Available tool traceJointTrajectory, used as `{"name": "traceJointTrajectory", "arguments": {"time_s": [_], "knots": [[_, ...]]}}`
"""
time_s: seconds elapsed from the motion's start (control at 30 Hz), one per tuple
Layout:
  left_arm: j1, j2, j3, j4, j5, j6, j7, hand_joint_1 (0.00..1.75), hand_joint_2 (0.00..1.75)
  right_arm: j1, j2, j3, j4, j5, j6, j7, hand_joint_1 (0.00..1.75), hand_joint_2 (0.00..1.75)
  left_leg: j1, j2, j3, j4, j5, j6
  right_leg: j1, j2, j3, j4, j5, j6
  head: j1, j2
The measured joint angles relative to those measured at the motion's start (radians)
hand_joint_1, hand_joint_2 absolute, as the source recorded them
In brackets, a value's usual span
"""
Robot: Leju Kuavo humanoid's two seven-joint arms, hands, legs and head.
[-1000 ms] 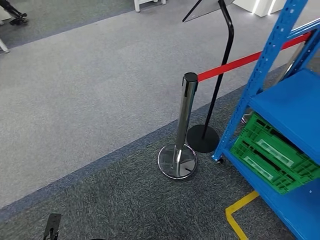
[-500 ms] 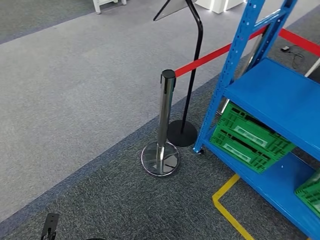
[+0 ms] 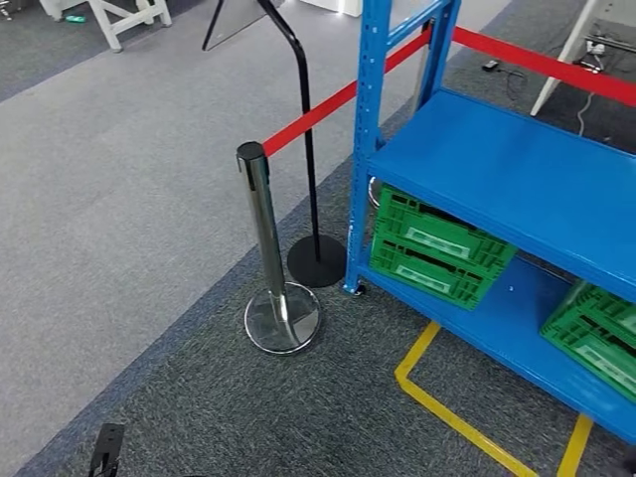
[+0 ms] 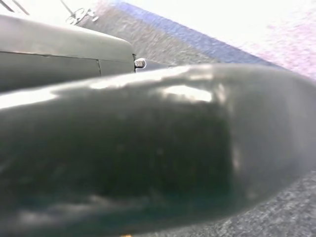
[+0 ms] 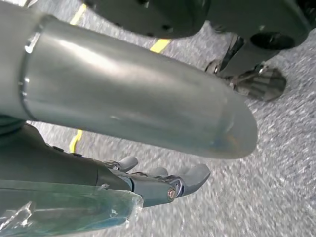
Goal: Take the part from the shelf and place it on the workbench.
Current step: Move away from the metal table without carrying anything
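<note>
Blue shelf (image 3: 525, 179) ahead on the right, beside a chrome barrier post (image 3: 264, 224) with red belt (image 3: 330, 104). On the bottom level, several green crates (image 3: 438, 248), (image 3: 596, 333) with pale labels, writing unreadable; contents hidden. Part not identifiable. Right hand (image 5: 164, 182) hanging over carpet, fingers extended, holding nothing. Left hand's state impossible to tell.

The shelf (image 3: 518, 189) stands to my right on the floor (image 3: 112, 199), with several crates (image 3: 435, 248) on its lowest level. Left of its corner post stands a barrier post (image 3: 266, 248), a sign stand (image 3: 315, 248) just behind it, between the two.
</note>
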Motion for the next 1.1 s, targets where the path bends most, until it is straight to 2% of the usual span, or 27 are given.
{"name": "traceJointTrajectory", "arguments": {"time_s": [0.03,0.07,0.1,0.13,0.17,0.2,0.23,0.27,0.33,0.37,0.4,0.47,0.5,0.53,0.57,0.6,0.63,0.7,0.73,0.77,0.83,0.87,0.93,1.0,1.03,1.07,1.1], "knots": [[0.002,0.001,0.001,0.0,0.0,0.0,-0.001,0.0,0.0,0.0,0.0,0.0,0.0,0.0,0.001,0.0,0.0,0.0,0.0,-0.005,-0.028,0.051,-0.013,-0.001,0.0,0.015,-0.001,0.0,0.001,-0.001,0.0,0.0],[0.002,0.001,0.002,0.0,0.0,0.0,-0.001,0.0,0.0,0.001,0.0,0.0,0.0,0.0,0.001,0.0,0.0,0.0,0.001,-0.007,-0.042,0.072,-0.007,-0.001,-0.001,0.03,-0.001,0.0,0.001,-0.001,-0.001,0.0],[0.002,0.002,0.002,0.0,0.0,0.0,-0.002,0.0,0.0,0.003,0.0,0.0,0.0,0.001,0.002,0.0,0.0,0.0,0.002,-0.009,-0.039,0.056,0.017,-0.001,-0.002,0.045,-0.001,0.0,0.002,0.0,-0.001,0.0],[0.002,0.002,0.003,0.0,0.0,0.0,-0.002,0.0,0.0,0.004,0.0,0.0,0.0,0.001,0.002,0.001,0.0,0.0,0.004,-0.016,-0.018,0.003,0.055,0.0,-0.003,0.06,0.0,0.0,0.003,0.002,-0.001,0.0],[0.002,0.002,0.003,0.001,0.0,0.0,-0.003,0.0,0.0,0.004,0.0,0.0,0.0,0.002,0.001,0.001,0.0,0.0,0.009,-0.037,0.012,-0.066,0.092,-0.001,-0.004,0.074,-0.001,0.001,0.004,0.005,-0.001,0.0],[0.001,0.003,0.003,0.001,0.0,0.0,-0.004,0.0,0.0,0.003,0.0,0.0,0.0,0.002,0.001,0.001,0.0,0.0,0.013,-0.06,0.04,-0.131,0.116,0.0,-0.004,0.089,-0.004,0.003,0.005,0.01,-0.002,0.0],[0.0,0.003,0.003,0.001,0.0,0.0,-0.005,0.0,0.0,0.002,0.0,0.0,0.0,0.002,0.001,0.001,0.0,0.0,0.016,-0.08,0.06,-0.178,0.129,0.002,-0.004,0.102,-0.007,0.003,0.007,0.017,-0.002,0.0],[0.0,0.003,0.003,0.001,0.0,-0.001,-0.005,0.0,0.0,0.002,0.0,0.0,0.0,0.002,0.001,0.001,0.0,0.0,0.016,-0.092,0.069,-0.2,0.129,0.006,-0.004,0.113,-0.011,0.001,0.01,0.024,-0.003,0.0],[-0.002,0.002,0.004,0.001,0.0,-0.001,-0.008,0.0,0.0,0.007,0.0,0.0,0.0,0.002,0.001,0.002,0.0,0.0,0.013,-0.077,0.07,-0.207,0.13,0.021,-0.008,0.128,-0.02,-0.006,0.017,0.039,-0.003,0.0],[-0.003,0.002,0.005,0.002,0.0,-0.001,-0.009,0.0,0.0,0.01,0.0,0.0,0.0,0.002,0.001,0.002,0.0,0.0,0.013,-0.066,0.071,-0.21,0.133,0.029,-0.008,0.115,-0.024,-0.004,0.015,0.045,-0.002,0.0],[-0.004,0.001,0.006,0.002,0.0,-0.001,-0.01,0.0,0.0,0.012,0.0,0.0,0.0,0.003,0.001,0.003,0.0,0.0,0.014,-0.055,0.071,-0.213,0.135,0.037,-0.006,0.089,-0.036,0.013,0.002,0.049,0.002,0.0],[-0.002,0.002,0.009,0.002,0.0,-0.001,-0.013,0.0,0.0,0.008,0.0,0.0,0.0,0.003,0.001,0.004,0.0,0.0,0.011,-0.028,0.072,-0.215,0.137,0.047,-0.003,0.022,-0.085,0.115,-0.061,0.054,0.008,0.0],[0.0,0.003,0.011,0.002,0.0,-0.001,-0.014,0.0,0.0,0.006,0.0,0.0,0.0,0.003,0.001,0.004,0.0,0.0,0.008,-0.013,0.072,-0.215,0.136,0.051,-0.003,0.004,-0.119,0.187,-0.098,0.055,0.011,0.0],[0.002,0.003,0.014,0.002,0.0,-0.001,-0.015,0.0,0.0,0.004,0.0,0.0,0.0,0.003,0.001,0.004,0.0,0.0,0.006,0.001,0.072,-0.215,0.135,0.052,-0.003,-0.002,-0.146,0.247,-0.123,0.056,0.01,0.0],[0.002,0.004,0.015,0.002,0.0,-0.001,-0.016,0.0,0.0,0.004,0.0,0.0,0.0,0.003,0.001,0.004,0.0,0.0,0.004,0.015,0.073,-0.214,0.134,0.052,-0.003,-0.005,-0.158,0.278,-0.13,0.056,0.01,0.0],[0.001,0.004,0.016,0.002,0.0,-0.001,-0.016,0.0,0.0,0.005,0.0,0.0,0.0,0.003,0.001,0.004,0.0,0.0,0.003,0.027,0.074,-0.214,0.133,0.052,-0.003,-0.006,-0.149,0.269,-0.117,0.056,0.01,0.0],[0.001,0.004,0.016,0.002,-0.001,-0.002,-0.017,0.0,0.0,0.007,0.0,0.0,0.0,0.003,0.001,0.004,0.0,0.0,0.003,0.039,0.077,-0.214,0.131,0.051,-0.002,-0.013,-0.12,0.221,-0.089,0.054,0.01,0.0],[0.0,0.004,0.017,0.002,-0.001,-0.002,-0.017,0.0,0.0,0.005,0.0,0.0,0.0,0.003,0.001,0.003,0.0,0.0,-0.001,0.061,0.084,-0.212,0.125,0.043,0.0,-0.057,-0.037,0.082,-0.032,0.048,0.011,0.0],[0.0,0.004,0.017,0.002,-0.001,-0.002,-0.017,0.0,0.0,0.003,0.0,0.0,0.0,0.003,0.001,0.003,0.0,0.0,-0.004,0.07,0.088,-0.211,0.122,0.038,0.002,-0.075,-0.008,0.034,-0.017,0.043,0.009,0.0],[-0.001,0.004,0.017,0.002,-0.001,-0.002,-0.018,0.0,0.0,0.002,0.0,0.0,0.0,0.003,0.001,0.002,0.0,0.0,-0.006,0.079,0.091,-0.21,0.12,0.033,0.004,-0.087,0.006,0.01,-0.011,0.039,0.007,0.0],[-0.003,0.005,0.018,0.002,-0.001,-0.002,-0.018,0.0,0.0,0.002,0.0,0.001,0.0,0.003,0.001,0.002,0.0,0.0,-0.006,0.098,0.095,-0.212,0.119,0.022,0.007,-0.068,0.004,0.006,-0.009,0.027,0.005,0.0],[-0.004,0.005,0.018,0.002,-0.001,-0.002,-0.018,0.0,0.0,0.003,0.0,0.001,0.0,0.003,0.001,0.002,0.0,0.0,-0.004,0.097,0.097,-0.211,0.115,0.016,0.006,-0.056,0.003,0.004,-0.006,0.021,0.004,0.0],[-0.005,0.004,0.018,0.002,-0.001,-0.002,-0.018,0.0,0.0,0.003,0.0,0.0,0.0,0.003,0.001,0.002,0.0,0.0,0.0,0.059,0.08,-0.165,0.078,0.005,0.001,-0.031,0.003,-0.001,0.0,0.009,0.001,0.0],[-0.003,0.005,0.019,0.003,-0.001,-0.002,-0.019,0.0,0.0,0.0,0.0,0.0,0.0,0.003,0.001,0.002,0.0,0.0,0.003,0.01,0.022,-0.043,0.014,-0.001,-0.002,-0.005,0.001,-0.002,0.003,0.003,-0.004,0.0],[-0.002,0.006,0.019,0.003,-0.001,-0.002,-0.019,0.0,0.0,0.0,0.0,0.0,0.0,0.003,0.001,0.002,0.0,0.0,0.003,-0.001,-0.011,0.022,-0.01,-0.001,-0.001,0.009,-0.001,-0.002,0.004,0.001,-0.005,0.0],[-0.001,0.006,0.019,0.003,-0.001,-0.002,-0.019,0.0,0.0,0.001,0.0,0.0,0.0,0.003,0.001,0.002,0.0,0.0,0.003,-0.005,-0.034,0.063,-0.018,-0.001,-0.001,0.024,-0.002,-0.002,0.004,0.001,-0.006,0.0],[0.0,0.006,0.019,0.003,-0.001,-0.002,-0.019,0.0,0.0,0.003,0.0,0.0,0.0,0.003,0.002,0.002,0.0,0.0,0.003,-0.007,-0.041,0.068,-0.004,0.001,-0.001,0.039,-0.002,-0.002,0.005,0.001,-0.006,0.0]]}}
